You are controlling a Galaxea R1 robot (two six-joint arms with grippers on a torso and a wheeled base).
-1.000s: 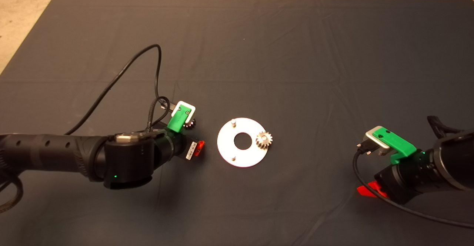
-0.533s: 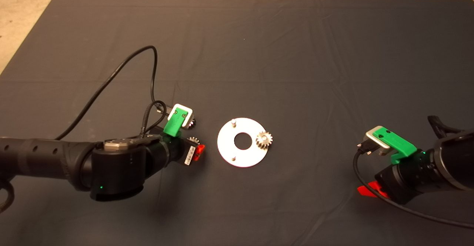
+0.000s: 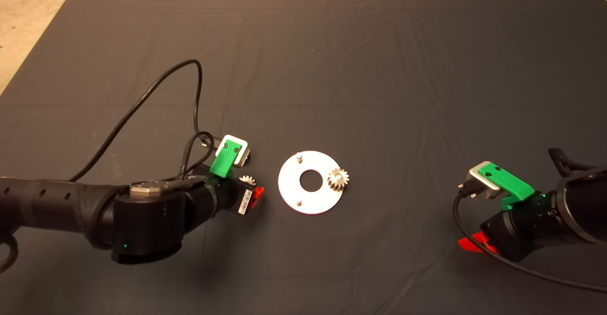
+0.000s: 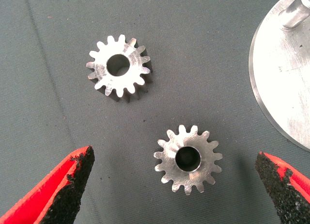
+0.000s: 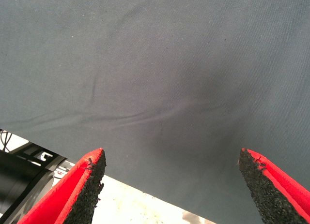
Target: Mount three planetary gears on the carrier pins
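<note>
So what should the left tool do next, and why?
Probably lower the left tool and close on the nearer gear. Its fingers are open and straddle that gear, which lies flat on the mat beside the disc; two pins are bare.

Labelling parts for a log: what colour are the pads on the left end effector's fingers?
Black, on red fingers; clearest in the left wrist view.

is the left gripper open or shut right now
Open. In the left wrist view the left gripper has its jaws spread wide on either side of one planetary gear, which lies flat on the mat, untouched.
</note>
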